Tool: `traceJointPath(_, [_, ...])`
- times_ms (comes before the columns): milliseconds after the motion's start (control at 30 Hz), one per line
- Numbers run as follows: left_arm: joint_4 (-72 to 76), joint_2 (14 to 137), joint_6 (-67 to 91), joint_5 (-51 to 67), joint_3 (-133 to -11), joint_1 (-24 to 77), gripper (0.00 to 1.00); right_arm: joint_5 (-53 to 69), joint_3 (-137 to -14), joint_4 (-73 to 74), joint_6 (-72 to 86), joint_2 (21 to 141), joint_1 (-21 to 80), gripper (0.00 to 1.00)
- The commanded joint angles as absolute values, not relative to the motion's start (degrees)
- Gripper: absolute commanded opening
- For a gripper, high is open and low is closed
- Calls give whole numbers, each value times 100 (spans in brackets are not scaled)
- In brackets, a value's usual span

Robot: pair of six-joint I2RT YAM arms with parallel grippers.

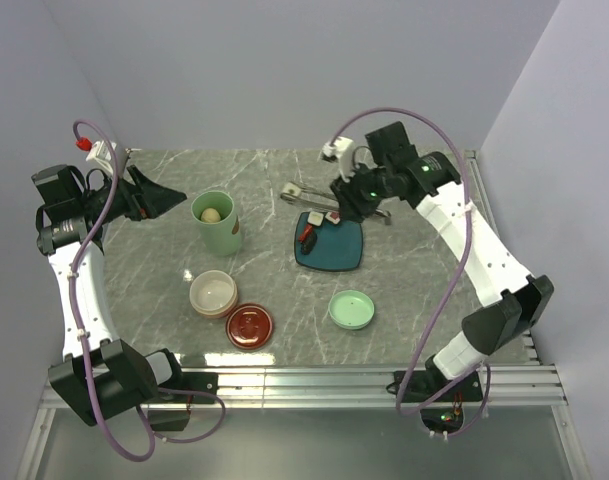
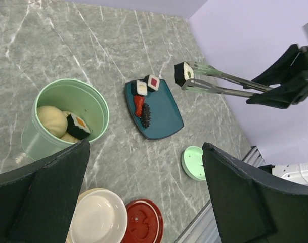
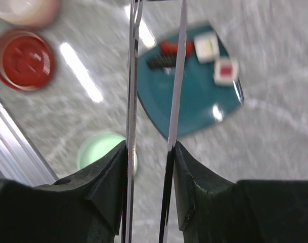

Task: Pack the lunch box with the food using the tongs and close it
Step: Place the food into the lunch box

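Right end effector [image 3: 149,167] is closed partway on the tongs [image 2: 222,83], one finger pressed on each thin arm, holding them in the air over the far edge of the dark teal plate [image 1: 339,255]. The tong tips pinch one dark-wrapped sushi piece [image 2: 184,73], clear of the tabletop [image 1: 404,270] and just past the plate's far left corner. On the plate are two white sushi squares [image 2: 142,87], one red-topped, at the far side. A red piece [image 2: 138,105] and a dark piece [image 2: 146,115] lie side by side by the plate's left edge. The mint-green pot [image 2: 68,116] stands upright and uncovered left of the plate, with beige balls [image 2: 51,120] and an orange-topped sushi piece [image 2: 79,125] inside. The cream bowl [image 1: 213,293] sits nearer than the plate and to its left, uncovered, and I can't see anything in it. The dark-red lid [image 1: 250,325] lies flat just beside the bowl. The green lid [image 1: 351,309] lies flat on the near side of the plate, apart from it. Left end effector [image 2: 146,147] has its jaws spread wide with nothing in them, and it hangs left of the pot, well away from the plate.
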State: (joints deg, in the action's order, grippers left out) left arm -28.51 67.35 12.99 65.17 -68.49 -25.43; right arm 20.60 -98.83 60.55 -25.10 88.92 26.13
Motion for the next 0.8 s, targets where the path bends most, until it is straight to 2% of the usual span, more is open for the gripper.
traceJointPath(0, [-2628,6741,1449,6767,-7022,-2575,99,2320,-10712,5739,-2163,9261,3135,38])
traceJointPath(200, [-2707,6882,1530,6856,-7128,-2566,99,2268,-11863,5380,-1785,10142,3760,38])
traceJointPath(433, [-2479,6838,1643,6759,-7049,-2566,99,2145,-12532,5063,-1433,10959,4218,39])
traceJointPath(767, [-2540,6855,1521,6706,-6979,-2584,99,2110,-12665,4720,-1274,11610,4491,40])
